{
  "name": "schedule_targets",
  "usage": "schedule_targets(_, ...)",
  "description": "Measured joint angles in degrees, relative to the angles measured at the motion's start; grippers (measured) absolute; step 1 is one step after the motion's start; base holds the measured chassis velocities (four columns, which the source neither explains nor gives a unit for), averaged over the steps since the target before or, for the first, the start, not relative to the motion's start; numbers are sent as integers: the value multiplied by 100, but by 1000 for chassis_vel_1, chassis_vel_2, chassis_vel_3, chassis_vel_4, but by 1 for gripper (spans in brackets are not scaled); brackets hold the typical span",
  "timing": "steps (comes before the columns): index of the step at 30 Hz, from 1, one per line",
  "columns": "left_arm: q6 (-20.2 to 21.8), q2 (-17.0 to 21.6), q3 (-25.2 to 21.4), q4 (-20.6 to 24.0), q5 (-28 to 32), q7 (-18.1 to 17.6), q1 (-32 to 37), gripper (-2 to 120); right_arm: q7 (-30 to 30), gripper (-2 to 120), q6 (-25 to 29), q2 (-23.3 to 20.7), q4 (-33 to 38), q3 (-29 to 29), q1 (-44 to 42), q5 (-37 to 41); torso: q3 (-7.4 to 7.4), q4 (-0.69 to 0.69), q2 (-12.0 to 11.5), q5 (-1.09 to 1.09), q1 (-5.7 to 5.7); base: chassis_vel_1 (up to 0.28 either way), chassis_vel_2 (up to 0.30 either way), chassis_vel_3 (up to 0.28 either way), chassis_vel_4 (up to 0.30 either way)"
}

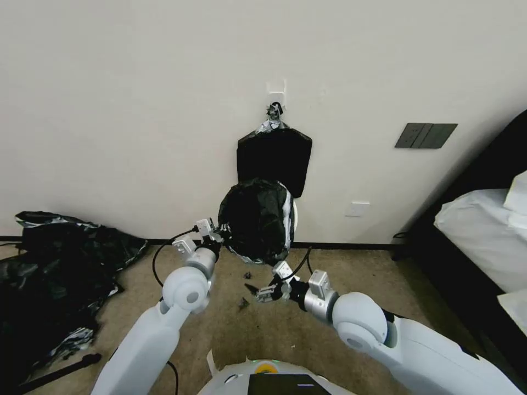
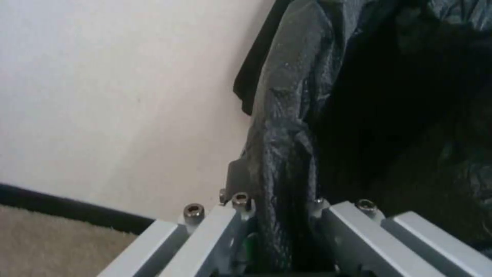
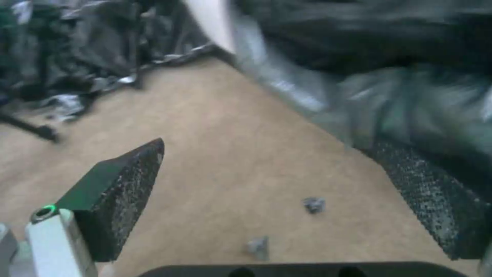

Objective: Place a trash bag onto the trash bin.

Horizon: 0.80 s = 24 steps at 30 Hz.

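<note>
I see the trash bag [image 1: 257, 225] held up off the carpet [image 1: 219, 318] in front of the wall [image 1: 137, 109], draped over most of the trash bin [image 1: 295, 213], of which a strip of cream rim peeks out on the right. The wide dark mouth faces up toward my head camera, so the bin's long axis tilts from the wall toward me.

My left gripper [image 1: 218, 237] is at the bag's left edge; in its wrist view a fold of the trash bag [image 2: 279, 154] runs down between the fingers [image 2: 353, 234], pinched there.

My right gripper [image 1: 258, 292] hangs just below the bag's lower edge with its textured pads [image 3: 120, 192] spread wide apart and holding nothing.

Behind, a flat black stack of bags [image 1: 274, 156] hangs from a wall hook [image 1: 275, 109]. A heap of black plastic sheeting [image 1: 49, 274] lies on the floor to my left.
</note>
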State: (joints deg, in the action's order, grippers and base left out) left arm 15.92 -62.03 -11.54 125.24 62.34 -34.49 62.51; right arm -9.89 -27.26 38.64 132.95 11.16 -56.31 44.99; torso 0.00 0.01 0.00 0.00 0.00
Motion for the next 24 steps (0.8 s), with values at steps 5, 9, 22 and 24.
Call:
schedule_targets(5, 127, -22, -99, 88, 733, -275, -58, 1, -151, 100, 119, 3, -183, -139, -52, -13, 0, -1, 0, 0, 0, 0, 0, 0, 0)
schedule_targets(9, 188, -7, -149, 85, 977, -357, -116, 1, -371, 100, 209, -5, -234, -258, -80, -10, 0, -1, 0, 0, 0, 0, 0, 0, 0)
schedule_targets(22, 126, -31, -304, -226, 1151, -424, -178, 1, -539, 100, 295, -131, 405, -2049, -1862, 798, -1, -2, 0, -1, 0, 0, 0, 0, 0)
schedule_targets(24, 119, -30, -308, -257, 1178, -425, -187, 1, -445, 100, 332, -144, 496, -2429, -2148, 1153, 0, -3, 0, 0, 0, 0, 0, 0, 0)
